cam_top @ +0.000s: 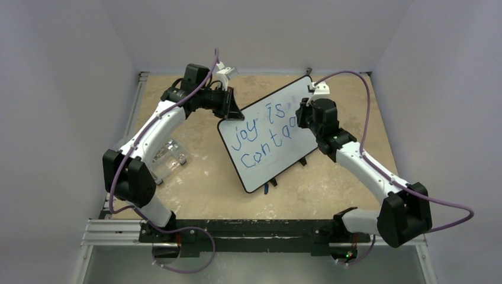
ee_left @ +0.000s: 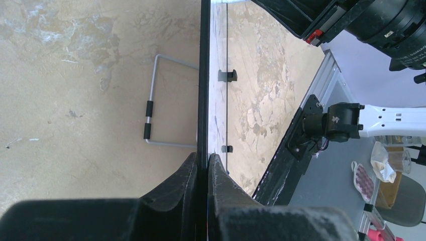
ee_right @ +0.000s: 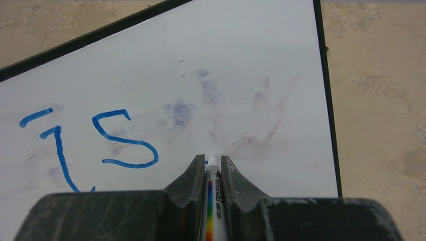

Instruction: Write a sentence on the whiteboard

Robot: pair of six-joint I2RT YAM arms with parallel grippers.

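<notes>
The whiteboard stands tilted mid-table, white with a thin black frame. Blue writing on it reads "joy is" above "conta" plus one part-hidden letter. My left gripper is shut on the board's far-left edge; in the left wrist view its jaws clamp the black frame. My right gripper is shut on a white marker with a rainbow stripe. The marker tip rests against the board right of the blue "is". Faint purple smudges lie nearby.
A clear plastic holder lies on the table left of the board. The board's wire stand and black feet show in the left wrist view. A blue item lies by the board's near edge. Grey walls surround the table.
</notes>
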